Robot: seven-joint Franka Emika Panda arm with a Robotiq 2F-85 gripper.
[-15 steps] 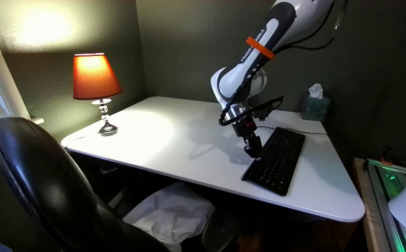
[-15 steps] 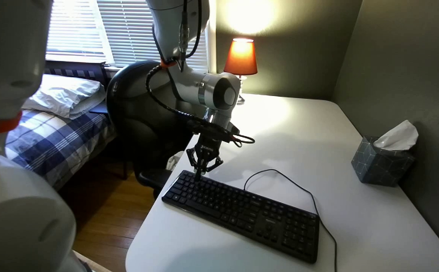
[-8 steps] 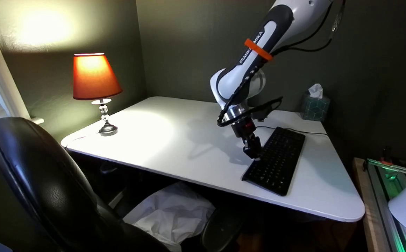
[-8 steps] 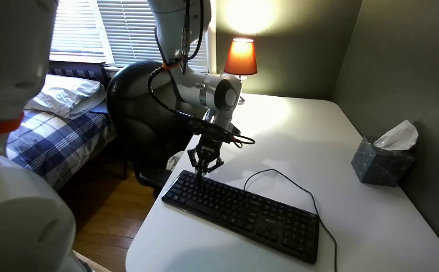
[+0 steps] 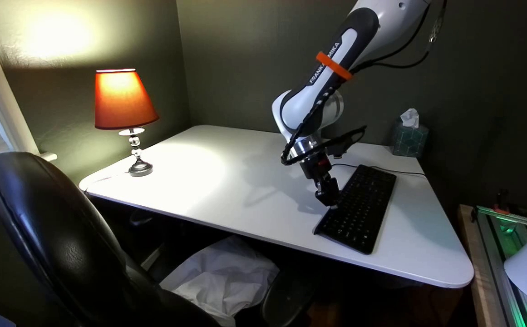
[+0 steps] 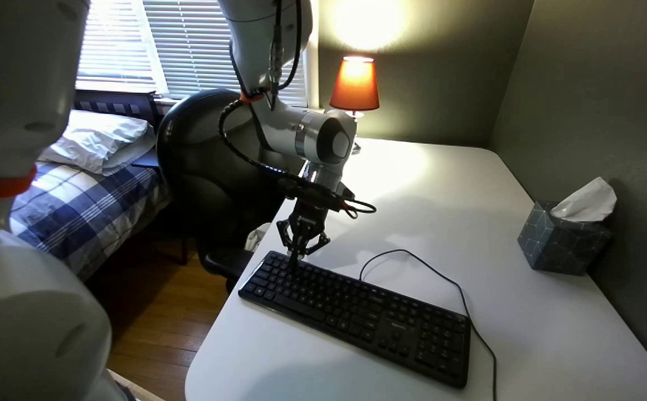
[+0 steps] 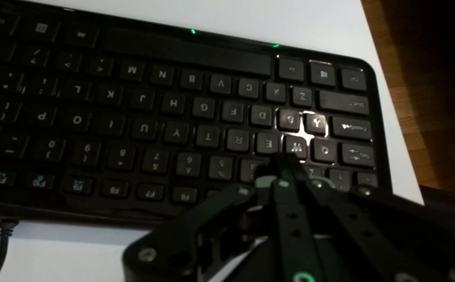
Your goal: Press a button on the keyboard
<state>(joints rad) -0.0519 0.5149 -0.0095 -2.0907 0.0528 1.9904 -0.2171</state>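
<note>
Wrist view: black jointed gripper (image 7: 285, 161), tips together, near the dark W key (image 7: 296, 147) of the flat black rectangular keyboard (image 7: 172, 117) on the white tabletop (image 7: 290, 19); press straight down, one key only!

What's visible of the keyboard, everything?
The keyboard is black, plastic-looking, pale-lettered, some F keys marked blue. It lies keys up on the white table, one short end near the table's edge. A thin black cable leaves its rear. The closed gripper points at the number row between 2 and 4; contact is unclear.
</note>
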